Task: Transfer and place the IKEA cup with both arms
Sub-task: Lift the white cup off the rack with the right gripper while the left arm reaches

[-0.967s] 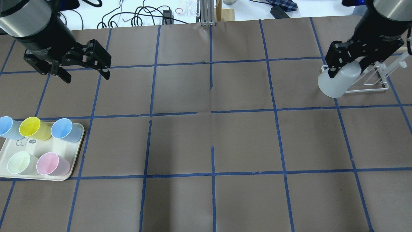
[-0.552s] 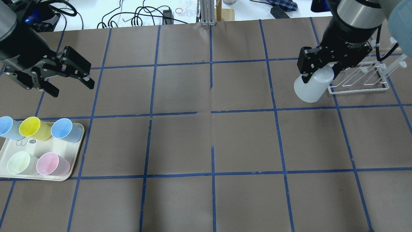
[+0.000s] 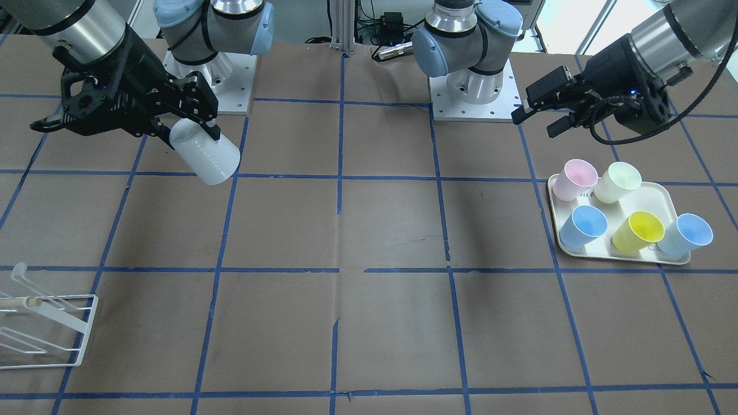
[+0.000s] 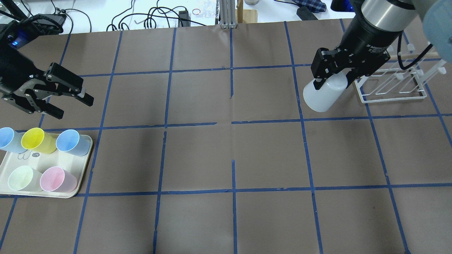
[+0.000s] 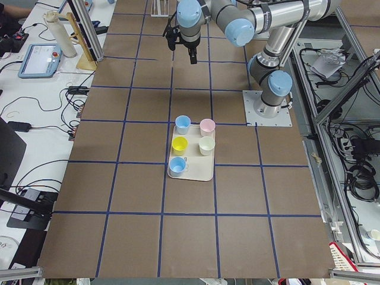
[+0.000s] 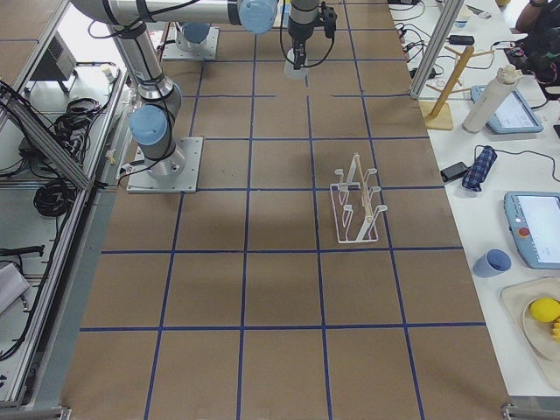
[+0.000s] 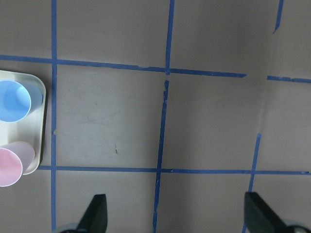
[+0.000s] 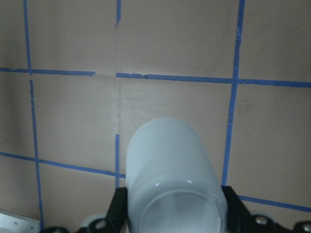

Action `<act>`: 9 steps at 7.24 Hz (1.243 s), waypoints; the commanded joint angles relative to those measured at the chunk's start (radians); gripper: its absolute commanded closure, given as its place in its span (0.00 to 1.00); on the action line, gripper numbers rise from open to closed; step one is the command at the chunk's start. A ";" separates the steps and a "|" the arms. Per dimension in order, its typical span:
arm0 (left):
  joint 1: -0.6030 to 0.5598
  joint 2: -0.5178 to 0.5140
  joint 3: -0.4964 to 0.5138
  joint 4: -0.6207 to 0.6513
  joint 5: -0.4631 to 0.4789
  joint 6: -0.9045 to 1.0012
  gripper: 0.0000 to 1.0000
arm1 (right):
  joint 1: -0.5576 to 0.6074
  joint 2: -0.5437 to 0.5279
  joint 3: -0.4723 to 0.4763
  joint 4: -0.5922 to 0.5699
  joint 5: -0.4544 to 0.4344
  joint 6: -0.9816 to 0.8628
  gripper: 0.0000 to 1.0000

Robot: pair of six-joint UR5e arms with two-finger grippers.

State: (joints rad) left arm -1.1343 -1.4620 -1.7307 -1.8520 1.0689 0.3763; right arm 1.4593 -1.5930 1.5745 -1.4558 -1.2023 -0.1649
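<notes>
**Cup aloft in R grip, L empty**

Front view: right gripper (image 3: 192, 136) pinching IKEA cup (image 3: 209, 154) at base end, cup tilted, clear of table (image 3: 380, 230). Left gripper (image 3: 534, 125) spread, empty, near tray (image 3: 617, 255) w/ coloured cups (image 3: 639, 230).
Overhead: cup apart from wire rack (image 4: 392, 90).
R wrist cam: cup base toward lens, clamped both sides.

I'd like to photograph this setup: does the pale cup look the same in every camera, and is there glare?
Front-facing view: the IKEA cup looks bright white and sharp. Right wrist view: it looms close, bluish, slightly soft, with small glare spots by its base. Overhead view: faint soft shadows on the brown paper.
</notes>
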 commanded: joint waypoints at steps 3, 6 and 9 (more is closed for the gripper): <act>-0.056 -0.011 -0.191 0.002 -0.528 -0.008 0.00 | -0.082 -0.001 0.012 0.311 0.618 -0.028 0.66; -0.211 -0.046 -0.262 0.039 -0.841 -0.016 0.00 | -0.057 -0.015 0.070 0.362 0.882 -0.027 0.66; -0.268 -0.054 -0.312 0.039 -1.033 -0.013 0.00 | -0.047 -0.021 0.084 0.400 0.963 -0.018 0.67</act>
State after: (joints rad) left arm -1.3800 -1.5138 -2.0275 -1.8140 0.0959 0.3632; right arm 1.4086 -1.6123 1.6530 -1.0803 -0.2555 -0.1829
